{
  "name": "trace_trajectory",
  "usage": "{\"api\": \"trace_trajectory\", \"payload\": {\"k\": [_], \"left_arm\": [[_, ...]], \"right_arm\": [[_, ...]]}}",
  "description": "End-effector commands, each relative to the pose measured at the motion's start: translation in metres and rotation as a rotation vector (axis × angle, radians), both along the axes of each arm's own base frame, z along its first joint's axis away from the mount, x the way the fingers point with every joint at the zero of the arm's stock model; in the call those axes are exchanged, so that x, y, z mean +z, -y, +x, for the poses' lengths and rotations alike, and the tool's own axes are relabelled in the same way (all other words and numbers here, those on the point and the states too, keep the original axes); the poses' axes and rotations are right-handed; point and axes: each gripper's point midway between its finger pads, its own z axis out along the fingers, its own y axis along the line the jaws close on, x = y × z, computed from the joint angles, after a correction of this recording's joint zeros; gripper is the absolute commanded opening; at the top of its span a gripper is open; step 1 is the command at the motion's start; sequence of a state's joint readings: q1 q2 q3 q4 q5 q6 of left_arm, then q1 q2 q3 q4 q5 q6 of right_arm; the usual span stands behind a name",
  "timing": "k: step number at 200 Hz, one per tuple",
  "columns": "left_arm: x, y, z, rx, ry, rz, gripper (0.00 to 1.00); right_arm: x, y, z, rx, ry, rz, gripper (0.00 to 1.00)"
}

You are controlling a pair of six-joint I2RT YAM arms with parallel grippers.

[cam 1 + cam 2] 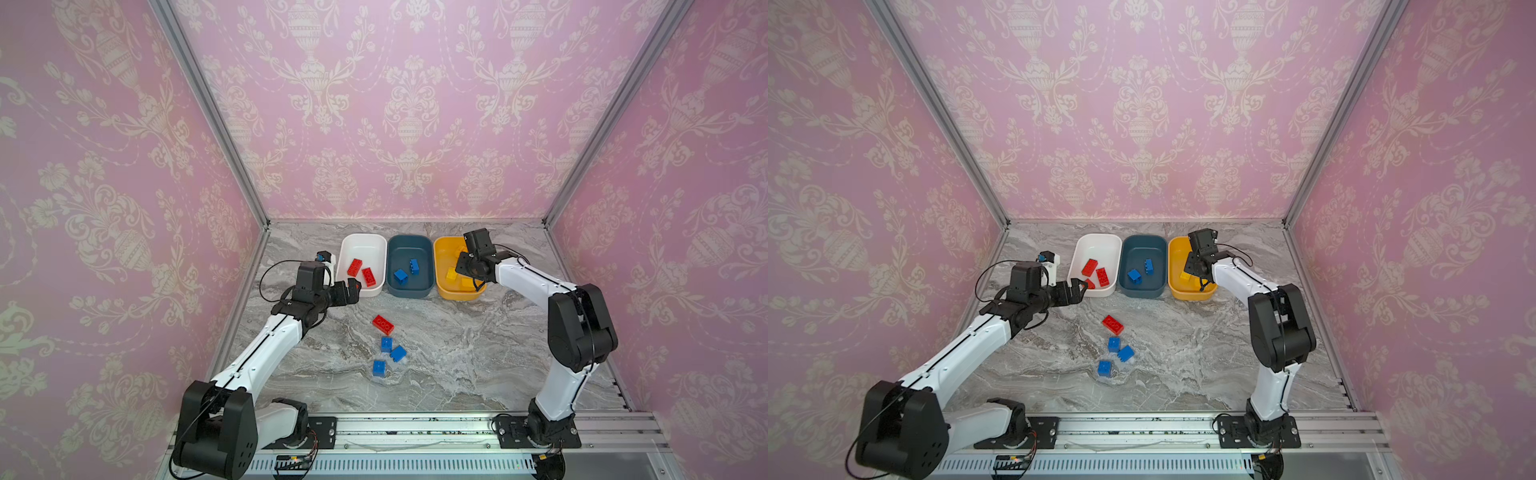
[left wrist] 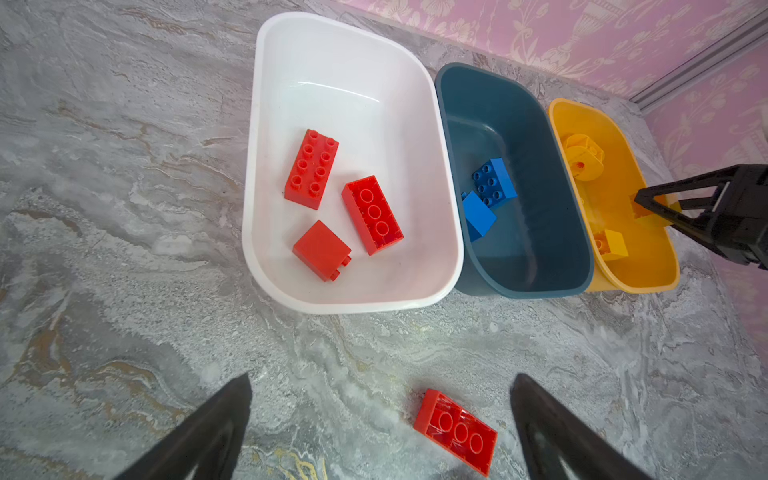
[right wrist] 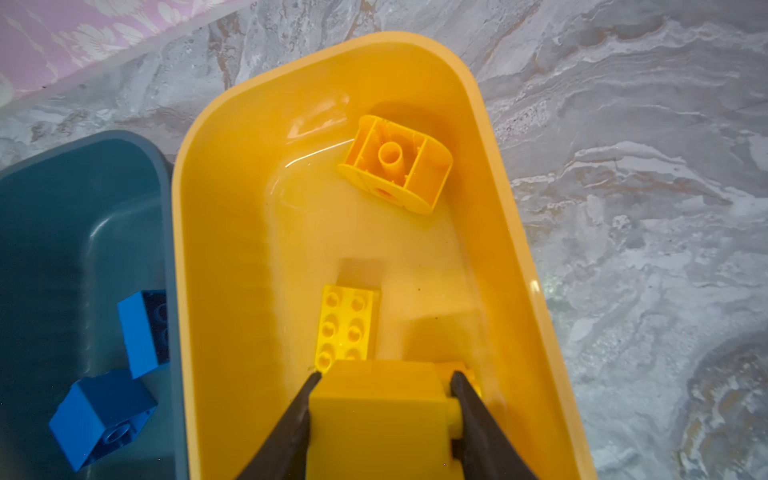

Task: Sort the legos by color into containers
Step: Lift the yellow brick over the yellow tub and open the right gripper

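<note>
Right wrist view: right tool (image 3: 385, 374) clamps yellow brick (image 3: 378, 419) over yellow tub (image 3: 232, 199), placing step in hand, release likely next; left tool (image 2: 382, 378), wide open, hangs near red brick (image 2: 455, 430) on worktop (image 2: 124, 208).

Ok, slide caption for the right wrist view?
Right jaws hold a yellow brick over the yellow-orange tub; rounded piece and studded brick inside.

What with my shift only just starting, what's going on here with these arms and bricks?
Two arms are sorting bricks by color. The right gripper holds a yellow brick over the yellow tub, which already has yellow pieces. The left gripper hangs open, empty, by the white tub, which has three red bricks. The teal tub has two blue bricks. One red brick and three blue bricks remain on the table.
</note>
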State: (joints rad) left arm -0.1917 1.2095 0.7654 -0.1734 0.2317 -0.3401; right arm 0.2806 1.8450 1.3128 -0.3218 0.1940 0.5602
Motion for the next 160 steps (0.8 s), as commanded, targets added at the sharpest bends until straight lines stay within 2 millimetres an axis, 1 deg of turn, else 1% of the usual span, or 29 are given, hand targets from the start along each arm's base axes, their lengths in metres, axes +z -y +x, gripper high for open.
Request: {"api": "trace_trajectory", "payload": {"k": [1, 13, 37, 57, 77, 116, 160], "left_arm": [[-0.005, 0.0, -0.01, -0.001, -0.028, -0.027, 0.99], [-0.007, -0.001, -0.011, 0.0, -0.035, -0.018, 0.99], [-0.009, -0.001, -0.013, -0.008, -0.04, -0.009, 0.99], [-0.01, -0.001, -0.014, -0.014, -0.048, -0.006, 0.99], [-0.012, -0.001, -0.015, -0.018, -0.055, 0.0, 0.99], [-0.013, 0.0, -0.015, -0.031, -0.068, 0.035, 0.99], [-0.013, 0.004, -0.017, -0.046, -0.085, 0.089, 0.99]], "right_arm": [[0.003, 0.002, 0.01, 0.014, 0.001, -0.009, 0.39], [0.001, 0.003, 0.011, 0.013, -0.006, -0.012, 0.41], [0.002, 0.004, 0.012, 0.019, -0.009, -0.019, 0.63], [0.008, 0.004, 0.013, 0.025, -0.001, -0.021, 0.71], [0.012, 0.004, 0.012, 0.028, 0.005, -0.024, 0.74], [0.021, 0.004, 0.009, 0.033, 0.02, -0.014, 0.74], [0.027, 0.0, -0.002, 0.046, 0.026, 0.023, 0.77]]}}
